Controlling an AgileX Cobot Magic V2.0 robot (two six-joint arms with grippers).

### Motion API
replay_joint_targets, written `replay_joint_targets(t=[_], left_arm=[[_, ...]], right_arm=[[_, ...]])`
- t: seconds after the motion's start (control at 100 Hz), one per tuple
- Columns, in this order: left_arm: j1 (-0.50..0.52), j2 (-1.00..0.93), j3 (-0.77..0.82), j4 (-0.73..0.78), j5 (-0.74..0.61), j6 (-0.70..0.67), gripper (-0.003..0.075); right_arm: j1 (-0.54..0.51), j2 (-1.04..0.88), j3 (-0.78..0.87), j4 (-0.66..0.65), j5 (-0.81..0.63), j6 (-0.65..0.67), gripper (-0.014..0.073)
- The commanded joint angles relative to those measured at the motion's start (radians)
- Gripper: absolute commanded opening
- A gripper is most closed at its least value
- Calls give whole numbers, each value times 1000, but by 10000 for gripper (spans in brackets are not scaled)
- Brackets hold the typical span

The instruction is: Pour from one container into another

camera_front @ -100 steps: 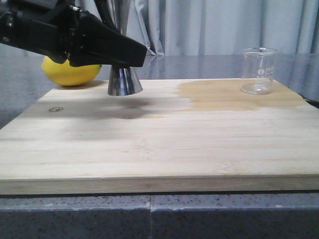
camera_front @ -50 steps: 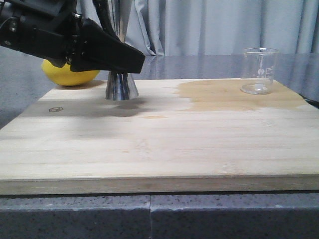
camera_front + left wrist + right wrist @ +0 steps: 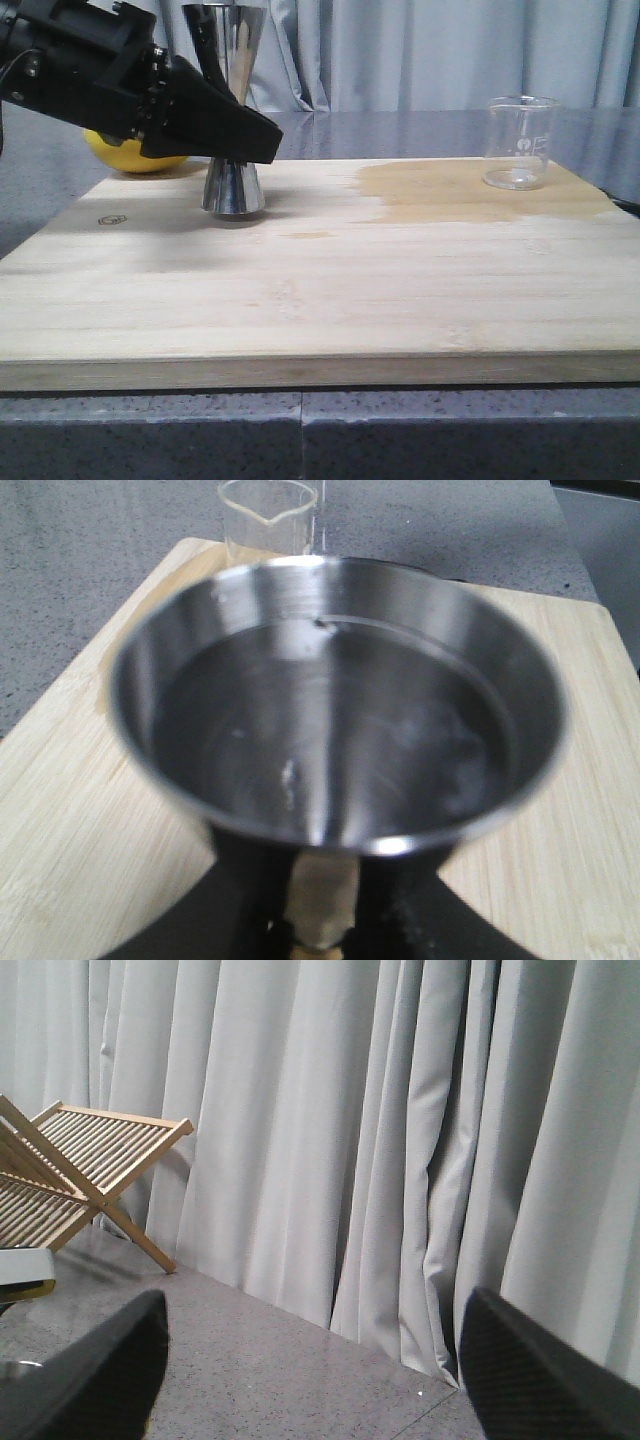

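The jigger (image 3: 231, 110) has shifted left, the left tool now hiding more of the lemon (image 3: 135, 155).

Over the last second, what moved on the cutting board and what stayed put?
The left tool, clamped around the steel jigger's waist, carried it slightly left and lower, so its base now sits at the bamboo board. The glass beaker, the lemon and the darker wet-looking patch stayed where they were.
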Motion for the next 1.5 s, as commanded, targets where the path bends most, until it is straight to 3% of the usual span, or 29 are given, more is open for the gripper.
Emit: replay_joint_targets(t=[0.0, 1.49], left_arm=[[3, -50, -28, -54, -20, -13, -1], [3, -18, -28, -54, -1, -13, -1]], right_arm=[[-6, -26, -22, 29, -53, 1, 544], [-6, -26, -22, 29, -53, 1, 544]])
